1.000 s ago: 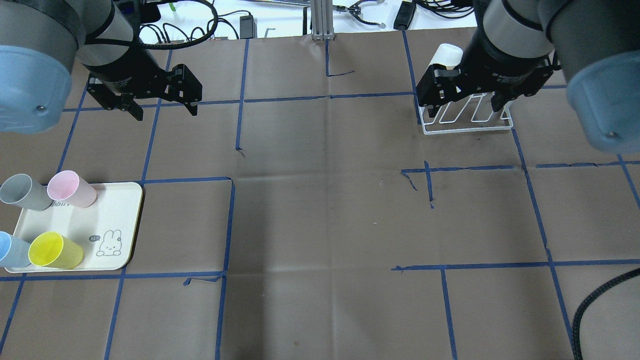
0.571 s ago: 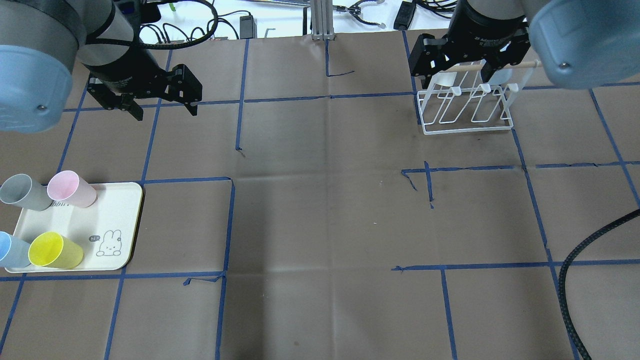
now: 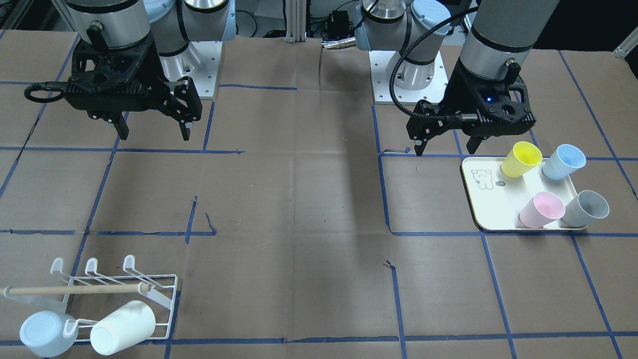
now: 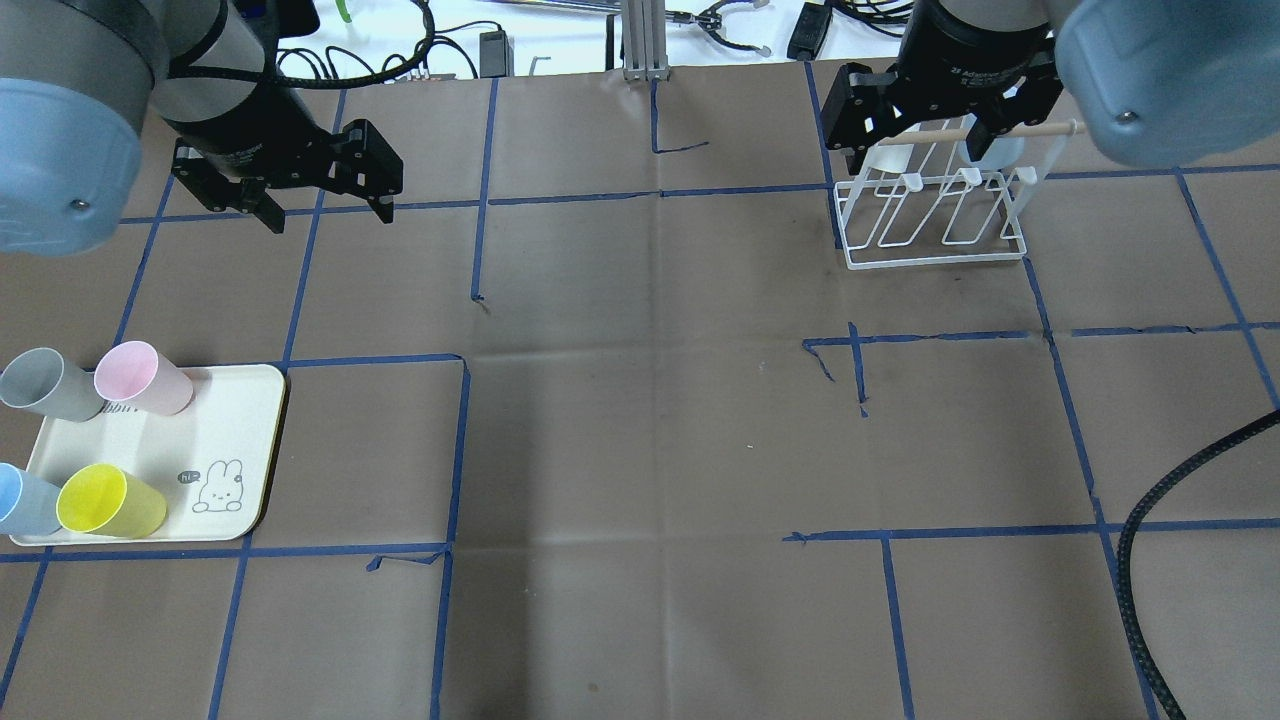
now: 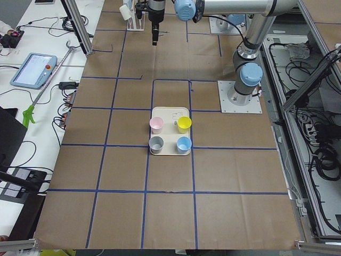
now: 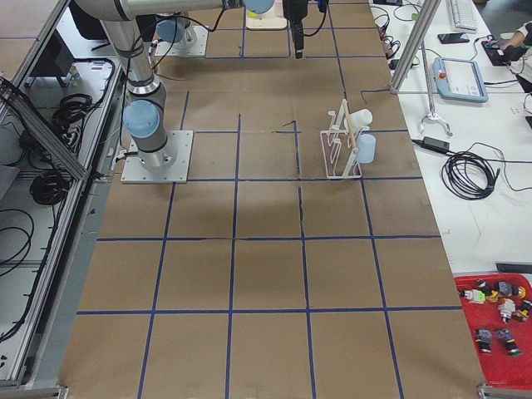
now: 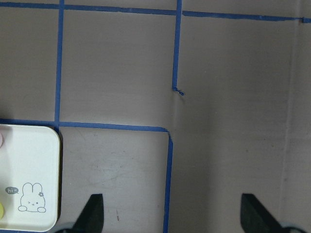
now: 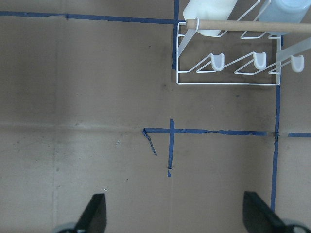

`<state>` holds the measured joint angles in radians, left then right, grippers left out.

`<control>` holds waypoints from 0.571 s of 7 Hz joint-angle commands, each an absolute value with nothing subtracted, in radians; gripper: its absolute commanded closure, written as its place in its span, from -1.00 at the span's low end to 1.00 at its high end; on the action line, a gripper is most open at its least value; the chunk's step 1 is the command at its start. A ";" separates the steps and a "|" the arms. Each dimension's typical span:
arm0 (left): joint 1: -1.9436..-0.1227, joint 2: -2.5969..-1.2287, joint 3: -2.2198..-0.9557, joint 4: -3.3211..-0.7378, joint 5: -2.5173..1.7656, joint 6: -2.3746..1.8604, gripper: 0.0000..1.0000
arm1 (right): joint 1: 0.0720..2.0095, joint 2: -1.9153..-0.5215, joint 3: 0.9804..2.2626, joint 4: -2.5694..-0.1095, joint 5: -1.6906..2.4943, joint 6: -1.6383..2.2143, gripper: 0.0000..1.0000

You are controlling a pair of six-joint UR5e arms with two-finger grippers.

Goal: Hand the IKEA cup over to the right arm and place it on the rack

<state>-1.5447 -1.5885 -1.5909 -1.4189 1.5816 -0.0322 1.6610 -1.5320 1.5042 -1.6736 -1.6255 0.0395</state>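
Observation:
The white wire rack (image 4: 935,215) stands at the far right; it also shows in the front view (image 3: 114,284). A white cup (image 3: 122,326) and a pale blue cup (image 3: 45,333) hang on it. Yellow (image 4: 110,500), pink (image 4: 143,377), grey (image 4: 45,383) and blue (image 4: 20,500) cups stand on the cream tray (image 4: 215,430) at the near left. My right gripper (image 4: 915,155) is open and empty, raised on my side of the rack, whose dowel shows in its wrist view (image 8: 233,24). My left gripper (image 4: 330,218) is open and empty, raised beyond the tray.
Brown paper with blue tape lines covers the table (image 4: 650,400). A black cable (image 4: 1160,560) loops in at the near right. Cables and tools lie past the far edge (image 4: 480,40). The tray corner with a rabbit drawing shows in the left wrist view (image 7: 29,170).
My right gripper has pulled away from the rack, open and empty, uncovering the rack and its cups. My left gripper has barely moved.

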 commanded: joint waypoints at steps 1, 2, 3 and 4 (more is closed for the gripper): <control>-1.545 -1.589 -1.592 -1.420 1.583 -0.032 -1.00 | 1.661 -1.526 1.513 -1.674 -1.624 0.038 -1.00; -1.545 -1.588 -1.597 -1.420 1.583 -0.032 -1.00 | 1.661 -1.526 1.513 -1.674 -1.623 0.038 -1.00; -1.545 -1.588 -1.600 -1.420 1.583 -0.032 -1.00 | 1.661 -1.526 1.511 -1.674 -1.623 0.038 -1.00; -1.545 -1.586 -1.600 -1.420 1.583 -0.032 -1.00 | 1.661 -1.526 1.511 -1.674 -1.623 0.038 -1.00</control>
